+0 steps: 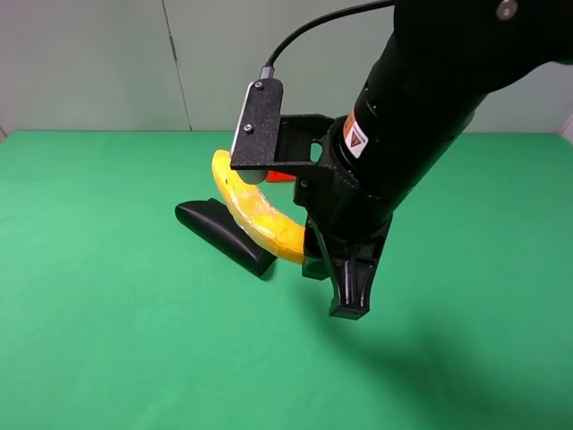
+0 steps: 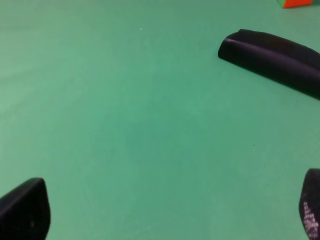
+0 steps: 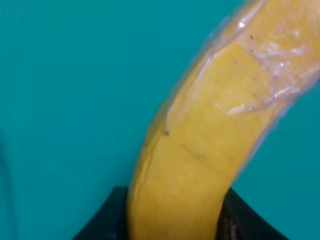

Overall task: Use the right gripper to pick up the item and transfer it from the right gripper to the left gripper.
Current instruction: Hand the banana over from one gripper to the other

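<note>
From the high camera we see one black arm with an orange-and-white sticker point(image 1: 355, 139) entering from the upper right, and one cable point(image 1: 309, 31) running to a speckled black camera plate point(image 1: 258, 121) on its wrist. The right gripper point(image 1: 329, 269) points down, its jaws pinching one end of the single banana point(image 1: 255, 210). The yellow fruit is held above the table, curving up and left toward the plate. Behind it one black oblong pouch point(image 1: 219, 231) lies on the table, and a sliver of one small red block point(image 1: 279, 176) shows past the fruit. The table point(image 1: 98, 340) is covered in plain green, with a pale panelled wall point(image 1: 89, 63) behind. From the left wrist camera we count two black fingertips point(image 2: 25, 210) of the left gripper point(image 2: 167, 212), spread wide apart over bare green cloth. One end of the pouch point(image 2: 272, 57) lies well ahead of them, and a corner of the block point(image 2: 299, 2) shows orange and green at the picture's edge. From the right wrist camera we see the one banana point(image 3: 210, 140) close up, wrapped in clear film, its end clamped between two black fingers point(image 3: 102, 225) over blurred green.
</note>
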Controlling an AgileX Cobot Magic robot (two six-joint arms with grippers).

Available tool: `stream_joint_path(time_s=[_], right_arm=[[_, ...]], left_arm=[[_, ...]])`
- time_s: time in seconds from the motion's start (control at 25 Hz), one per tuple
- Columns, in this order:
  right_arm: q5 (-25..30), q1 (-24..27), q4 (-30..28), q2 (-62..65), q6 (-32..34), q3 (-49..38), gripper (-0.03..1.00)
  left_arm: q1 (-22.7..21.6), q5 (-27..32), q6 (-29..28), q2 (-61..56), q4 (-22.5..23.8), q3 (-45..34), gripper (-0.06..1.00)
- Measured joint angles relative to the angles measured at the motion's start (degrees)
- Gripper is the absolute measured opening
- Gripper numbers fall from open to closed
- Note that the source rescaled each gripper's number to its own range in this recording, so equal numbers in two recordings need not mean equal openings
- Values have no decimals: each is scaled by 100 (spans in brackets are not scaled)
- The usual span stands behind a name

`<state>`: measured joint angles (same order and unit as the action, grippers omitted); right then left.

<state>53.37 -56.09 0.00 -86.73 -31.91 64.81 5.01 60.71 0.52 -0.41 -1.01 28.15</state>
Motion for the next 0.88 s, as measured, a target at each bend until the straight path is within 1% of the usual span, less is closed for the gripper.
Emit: stream_joint_path(time_s=[0.32, 0.4, 0.44, 0.52, 0.68, 0.8, 0.88], right_arm=[[0, 0, 80, 0, 0, 0, 0], [0, 0, 80, 0, 0, 0, 0], [0, 0, 80, 0, 0, 0, 0], [0, 0, 80, 0, -13, 0, 0], [-17, 0, 80, 0, -18, 0, 0], [-39, 0, 84, 0, -24, 0, 0], [-38, 0, 84, 0, -24, 0, 0]], left_arm=[[0, 0, 34, 0, 0, 17, 100], [0, 0, 50, 69, -84, 116, 99], [0, 0, 65, 203, -202, 179, 99], [0, -20, 107, 573, -508, 319, 98], [0, -224, 418, 1612, -1320, 497, 98], [0, -702, 640, 2440, -2085, 520, 98], [0, -1142, 956, 2889, -2753, 520, 98]])
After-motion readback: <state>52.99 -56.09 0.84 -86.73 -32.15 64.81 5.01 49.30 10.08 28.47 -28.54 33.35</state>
